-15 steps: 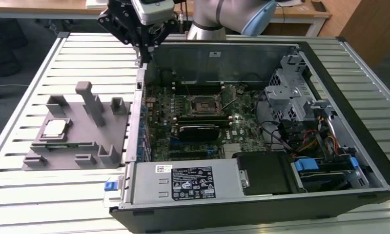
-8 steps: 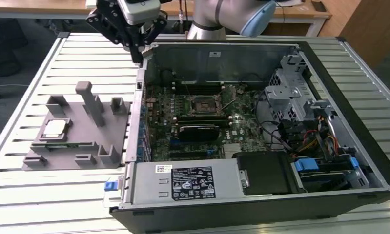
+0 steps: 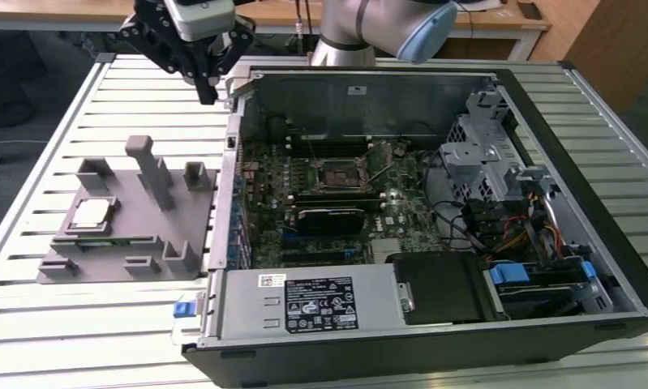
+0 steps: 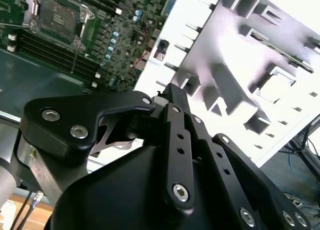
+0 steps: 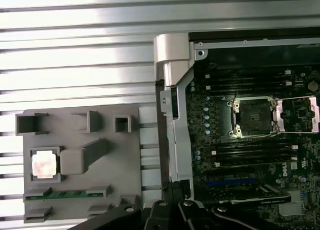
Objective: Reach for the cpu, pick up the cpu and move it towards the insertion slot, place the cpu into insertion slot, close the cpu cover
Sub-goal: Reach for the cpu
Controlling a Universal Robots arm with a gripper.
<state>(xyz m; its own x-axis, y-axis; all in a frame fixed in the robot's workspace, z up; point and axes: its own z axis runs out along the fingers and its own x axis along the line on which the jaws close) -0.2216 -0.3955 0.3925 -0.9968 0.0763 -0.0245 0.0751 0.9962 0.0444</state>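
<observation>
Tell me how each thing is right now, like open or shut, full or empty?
cpu, lying flat in the grey fixture, not picked up.
slot, empty.
cover, flipped open beside the slot.
case, open, its side panel off.
gripper, up above the table by the case's corner, away from the cpu.

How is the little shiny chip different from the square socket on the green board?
The cpu is pale and silvery; the insertion slot is black. The cpu sits on the grey fixture outside the computer case; the insertion slot lies inside it. Both are square.
</observation>
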